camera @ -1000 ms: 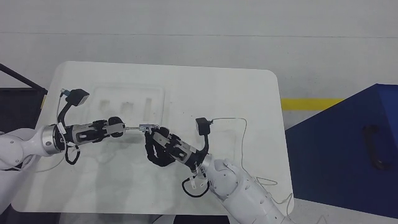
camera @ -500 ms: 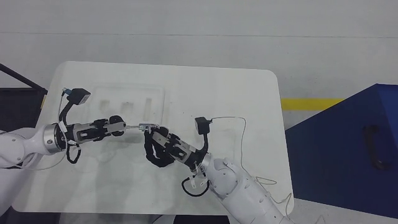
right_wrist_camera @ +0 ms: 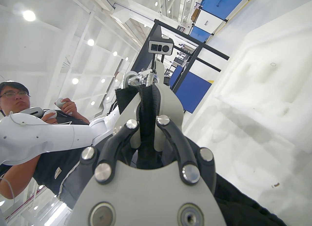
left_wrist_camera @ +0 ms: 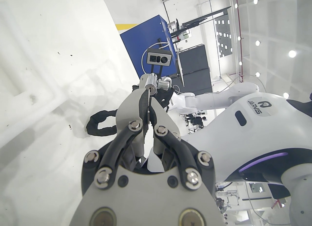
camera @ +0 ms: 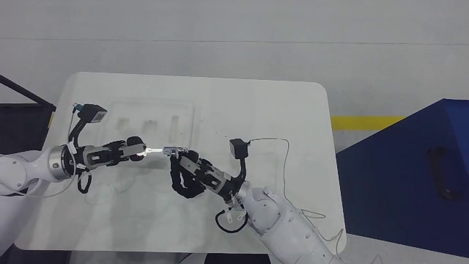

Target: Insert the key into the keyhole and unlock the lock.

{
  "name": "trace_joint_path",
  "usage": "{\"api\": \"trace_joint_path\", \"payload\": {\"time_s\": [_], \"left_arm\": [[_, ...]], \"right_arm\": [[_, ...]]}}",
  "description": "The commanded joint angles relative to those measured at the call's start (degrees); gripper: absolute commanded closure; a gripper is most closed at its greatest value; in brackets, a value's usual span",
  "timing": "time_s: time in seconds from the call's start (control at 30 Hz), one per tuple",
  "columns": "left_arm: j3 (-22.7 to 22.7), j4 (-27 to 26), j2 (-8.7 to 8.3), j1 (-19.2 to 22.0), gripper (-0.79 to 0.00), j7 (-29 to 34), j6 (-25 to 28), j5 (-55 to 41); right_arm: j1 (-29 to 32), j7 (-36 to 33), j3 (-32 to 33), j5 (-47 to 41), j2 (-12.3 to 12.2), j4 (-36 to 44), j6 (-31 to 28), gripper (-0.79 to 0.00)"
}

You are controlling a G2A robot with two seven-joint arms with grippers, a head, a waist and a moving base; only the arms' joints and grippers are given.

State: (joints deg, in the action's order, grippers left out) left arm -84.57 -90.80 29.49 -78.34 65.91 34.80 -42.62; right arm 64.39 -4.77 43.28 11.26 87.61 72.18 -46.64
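The left gripper (left_wrist_camera: 147, 98) is clamped on the thin flat silver metal key (left_wrist_camera: 148, 93), blade projecting forward. Its tip seems to meet the keyhole (left_wrist_camera: 151, 87) in the chrome cylinder lock with black cable loop (left_wrist_camera: 151, 81), which the right gripper (right_wrist_camera: 146, 89), directly opposite, grips tightly. The white moulded tray (camera: 192, 117) has its rim near, beyond both grippers. The white table (camera: 271, 110) lies open beyond the right gripper.

A white foam tray (camera: 154, 103) lies near the tabletop's (camera: 256, 110) far left corner. A blue cabinet (camera: 410, 183) stands beyond its right edge.
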Motion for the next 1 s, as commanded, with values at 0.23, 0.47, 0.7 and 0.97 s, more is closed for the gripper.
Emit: {"api": "trace_joint_path", "payload": {"time_s": [0.23, 0.47, 0.7, 0.97], "left_arm": [[0.1, 0.7, 0.87, 0.6, 0.0, 1.0, -0.1, -0.1], [-0.2, 0.4, 1.43, 0.5, 0.0, 1.7, -0.3, 0.4], [-1.2, 0.5, 1.85, 0.3, 0.0, 2.5, -0.7, 0.5], [-2.0, 1.6, 2.27, 0.8, 0.0, 6.3, -2.8, -2.3]], "right_arm": [[0.2, -0.8, 0.2, -0.2, 0.2, -0.2, -0.5, 0.0], [0.2, -1.0, 0.3, 0.2, 0.5, -0.3, -0.7, 0.0], [0.3, -1.1, 0.4, 0.4, 0.7, -0.3, -0.6, 0.0], [0.1, -1.7, 0.4, -0.5, 1.0, -0.7, -0.7, 0.0]]}}
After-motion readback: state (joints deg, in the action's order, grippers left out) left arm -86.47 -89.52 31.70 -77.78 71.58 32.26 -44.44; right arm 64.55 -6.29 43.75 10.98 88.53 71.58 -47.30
